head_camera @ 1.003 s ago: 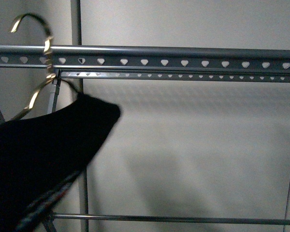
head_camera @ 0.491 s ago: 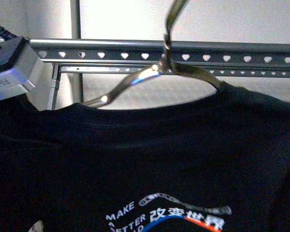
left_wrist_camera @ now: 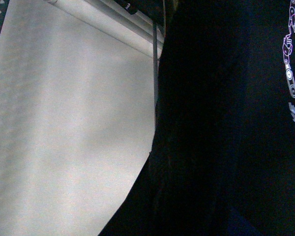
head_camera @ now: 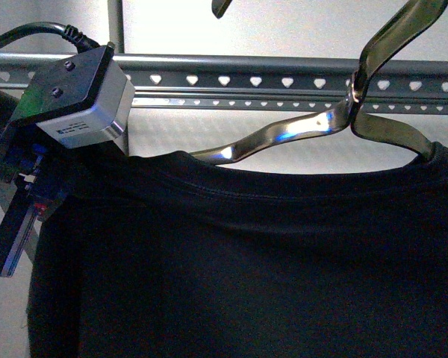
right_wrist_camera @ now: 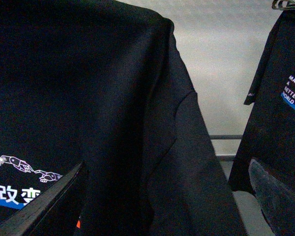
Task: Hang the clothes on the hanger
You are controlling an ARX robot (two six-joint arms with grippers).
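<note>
1. Black, soft-looking jersey fills most of the front view. The T-shirt is already on a coat hanger and hangs just below the top rail of the rack.
2. The step in hand, I judge, is hooking up. The coat hanger's neck crosses in front of the rail and its hook rises above the rail and out of frame, so whether it has caught cannot be told.
3. The left gripper sits in front of the rail at the shirt's shoulder; I cannot tell how its jaws stand. The right gripper shows two dark fingers spread wide, with cloth between them but nothing pinched.
4. The next move likely calls for settling the hook squarely over the rail, then a gentle release so the shirt does not swing.
5. The rail is matt grey metal punched with rows of heart-shaped holes. The coat hanger is a polished, wavy flat strip, twisted at the neck and probably slippery. The shirt is limp, with a stitched collar and a white robot-arm print.
6. A second T-shirt with the same print hangs nearby; its place along the rail is not shown.
</note>
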